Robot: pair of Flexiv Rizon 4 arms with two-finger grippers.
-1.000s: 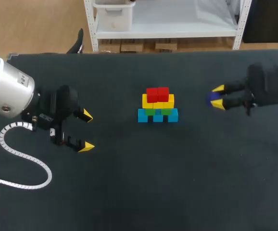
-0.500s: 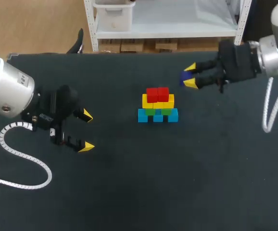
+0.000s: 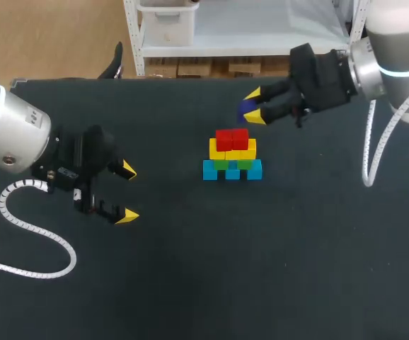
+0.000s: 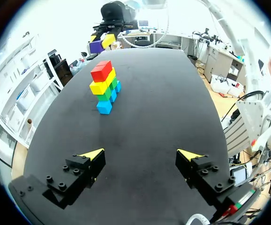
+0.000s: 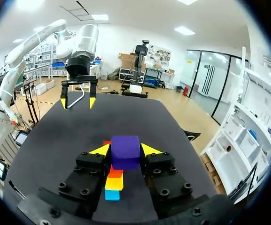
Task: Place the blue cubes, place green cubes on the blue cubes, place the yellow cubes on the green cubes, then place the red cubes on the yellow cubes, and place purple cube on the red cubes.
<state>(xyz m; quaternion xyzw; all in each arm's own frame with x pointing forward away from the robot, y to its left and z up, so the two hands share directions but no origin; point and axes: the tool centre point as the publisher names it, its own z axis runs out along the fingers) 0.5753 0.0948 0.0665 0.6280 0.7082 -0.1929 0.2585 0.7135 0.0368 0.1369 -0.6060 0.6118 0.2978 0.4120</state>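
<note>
A stack of cubes stands mid-table: blue cubes at the bottom, green on them, yellow above, two red cubes on top. My right gripper hangs above and just behind the stack, shut on the purple cube. In the right wrist view the purple cube sits between the yellow tips, with the stack showing under it. My left gripper stands open at the table's left, nothing between its fingers. In the left wrist view the stack lies far ahead of that gripper.
A white coiled cable from my left arm lies on the table's near left. Dark tabletop stretches in front of the stack and to its right.
My right gripper has carried the purple cube from the table's right side up and leftward, to just above and behind the stack. The left arm has not moved.
</note>
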